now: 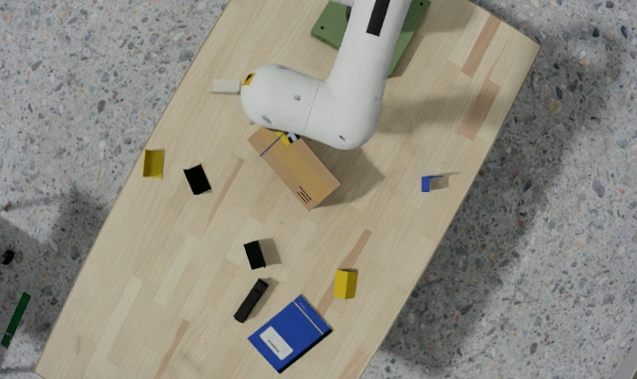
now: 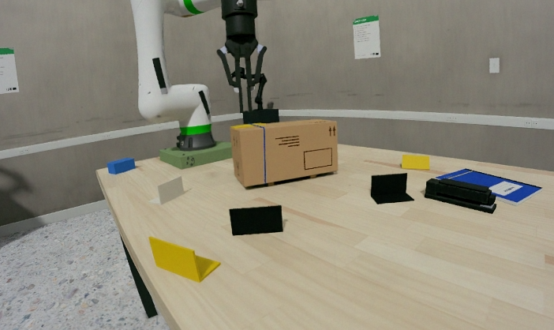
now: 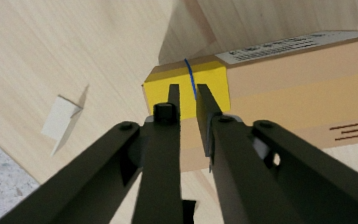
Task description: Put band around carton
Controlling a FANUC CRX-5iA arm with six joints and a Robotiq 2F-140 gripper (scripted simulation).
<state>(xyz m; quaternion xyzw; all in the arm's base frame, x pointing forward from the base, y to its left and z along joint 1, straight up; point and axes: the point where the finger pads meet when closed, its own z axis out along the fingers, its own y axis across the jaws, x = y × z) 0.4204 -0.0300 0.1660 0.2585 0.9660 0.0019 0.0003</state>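
Observation:
The brown carton (image 1: 302,171) (image 2: 295,151) (image 3: 290,100) stands level on the table. A yellow corner guard (image 1: 283,139) (image 2: 246,125) (image 3: 162,85) sits on its top end corner, nearest the arm. The thin blue band (image 1: 267,150) (image 2: 264,155) (image 3: 190,77) runs down the carton's side and slants across the guard's top. My gripper (image 2: 246,110) (image 3: 187,99) hangs just above the guard with its fingers nearly together. The band passes at the inner edge of the right fingertip, and I see nothing gripped. In the overhead view the arm hides the gripper.
Loose guards lie around: yellow (image 1: 153,163) (image 2: 181,260), black (image 1: 197,179) (image 2: 256,219), black (image 1: 254,254) (image 2: 390,188), white (image 1: 225,86) (image 3: 60,120). A black stapler (image 1: 250,299), blue notebook (image 1: 288,333), yellow block (image 1: 345,284) and blue block (image 1: 426,182) lie farther off.

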